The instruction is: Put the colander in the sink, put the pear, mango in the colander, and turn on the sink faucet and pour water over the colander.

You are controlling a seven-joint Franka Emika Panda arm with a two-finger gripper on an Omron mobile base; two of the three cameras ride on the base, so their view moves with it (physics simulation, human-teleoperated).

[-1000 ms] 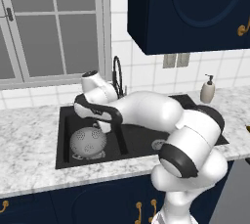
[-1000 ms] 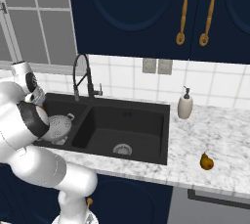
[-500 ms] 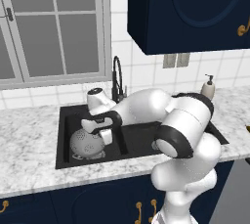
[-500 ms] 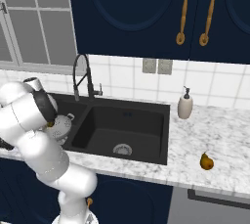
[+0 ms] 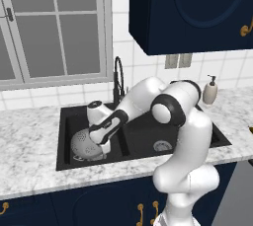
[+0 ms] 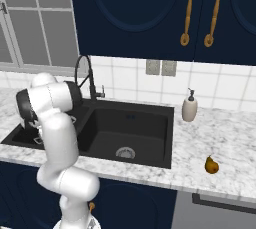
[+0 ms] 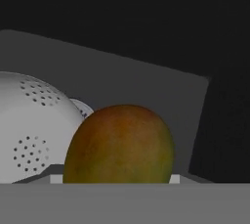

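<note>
While lowered into the sink (image 5: 66,163), hand (image 5: 102,138) seen part-open around the mango (image 7: 119,145), colander (image 7: 31,127) just beside it. Risk: release off-centre, fruit glancing off the rim and rolling into the basin.

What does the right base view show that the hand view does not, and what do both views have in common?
The right base view alone has the pear on the counter, the soap dispenser and the sink faucet. The hand view alone has the mango, close up, beside the colander. Both take in the black sink.
</note>
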